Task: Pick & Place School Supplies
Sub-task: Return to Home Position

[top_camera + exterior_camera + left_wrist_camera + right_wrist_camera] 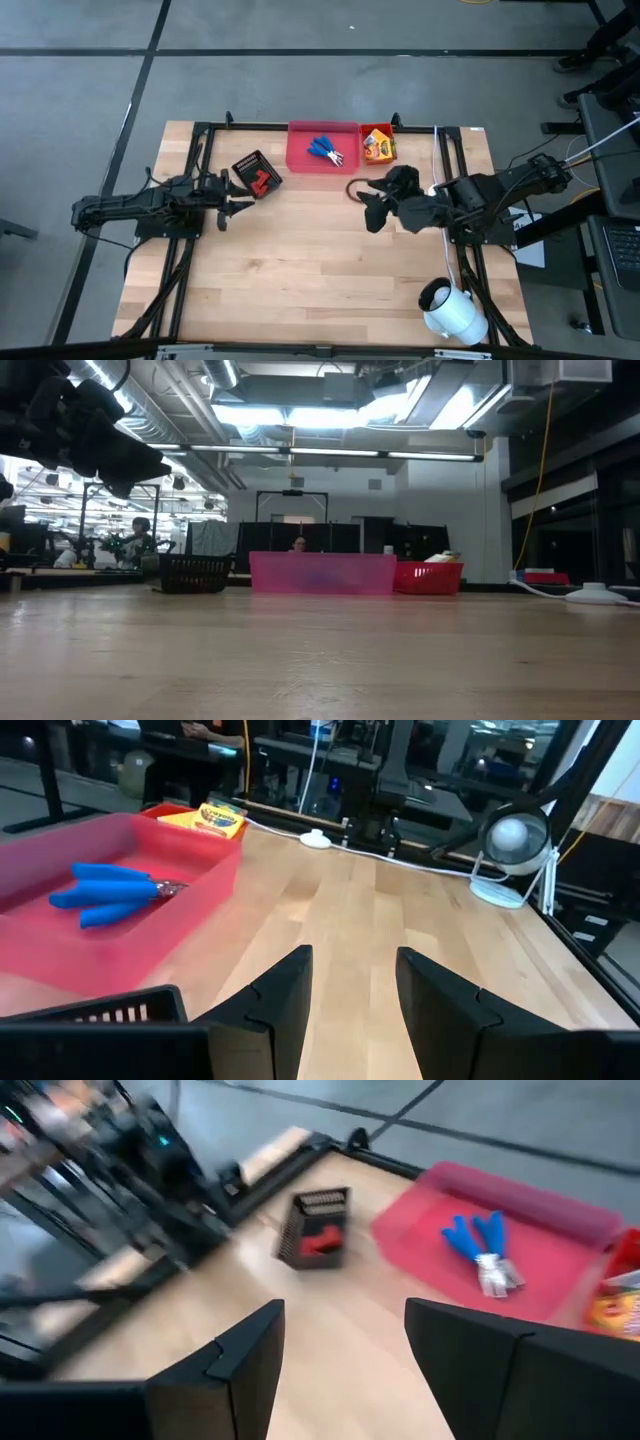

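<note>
Inside the pink bin (300,161), blue tools (324,150).

2 black cabled arms (130,208), each with 2 angular fingers (285,995).

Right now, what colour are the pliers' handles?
Blue; the pliers show best in the left wrist view.

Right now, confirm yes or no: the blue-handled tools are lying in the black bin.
No, the blue-handled tools lie in the pink bin, while the black bin holds red pieces.
</note>
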Robot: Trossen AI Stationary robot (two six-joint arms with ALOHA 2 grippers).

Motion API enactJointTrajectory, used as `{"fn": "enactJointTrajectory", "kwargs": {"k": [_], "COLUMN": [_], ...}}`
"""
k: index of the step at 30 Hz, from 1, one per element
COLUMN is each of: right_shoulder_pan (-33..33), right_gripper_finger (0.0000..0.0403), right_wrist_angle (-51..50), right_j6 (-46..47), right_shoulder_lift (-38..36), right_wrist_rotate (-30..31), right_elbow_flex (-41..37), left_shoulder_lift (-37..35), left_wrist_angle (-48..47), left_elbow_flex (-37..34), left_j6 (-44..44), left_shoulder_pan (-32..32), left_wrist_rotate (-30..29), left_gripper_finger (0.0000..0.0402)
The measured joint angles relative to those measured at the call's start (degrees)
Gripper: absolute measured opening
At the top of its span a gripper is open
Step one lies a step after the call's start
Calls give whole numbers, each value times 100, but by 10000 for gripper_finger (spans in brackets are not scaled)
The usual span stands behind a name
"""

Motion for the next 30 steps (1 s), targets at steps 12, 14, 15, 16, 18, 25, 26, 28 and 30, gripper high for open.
{"fn": "enactJointTrajectory", "kwargs": {"k": [12,14,15,16,18,25,26,28,30], "right_shoulder_pan": [-1119,-1505,-1724,-1922,-2300,-3146,-3179,-3188,-3178], "right_gripper_finger": [212,212,212,212,212,212,212,212,212], "right_wrist_angle": [5508,6173,6401,6601,6952,7891,7944,7991,7970], "right_j6": [-2288,-2716,-2980,-3233,-3743,-4400,-4396,-4318,-4232], "right_shoulder_lift": [79,71,46,13,-57,-1259,-1554,-2243,-2847], "right_wrist_rotate": [-2848,-3333,-3609,-3902,-4461,-5404,-5384,-5275,-5166], "right_elbow_flex": [-3946,-4380,-4526,-4656,-4853,-6016,-6238,-6687,-7072], "left_shoulder_lift": [-1,-1,-1,-1,-1,-1,-1,-1,-1], "left_wrist_angle": [1,1,1,1,1,1,1,1,1], "left_elbow_flex": [0,0,0,0,0,0,0,0,0], "left_j6": [-7,-12,-7,-7,-12,-11,-12,-8,-12], "left_shoulder_pan": [0,-2,-2,0,-2,-2,-2,-2,-2], "left_wrist_rotate": [-2,-2,-2,-2,0,-8,-8,-9,-10], "left_gripper_finger": [143,143,143,143,143,143,143,143,143]}}
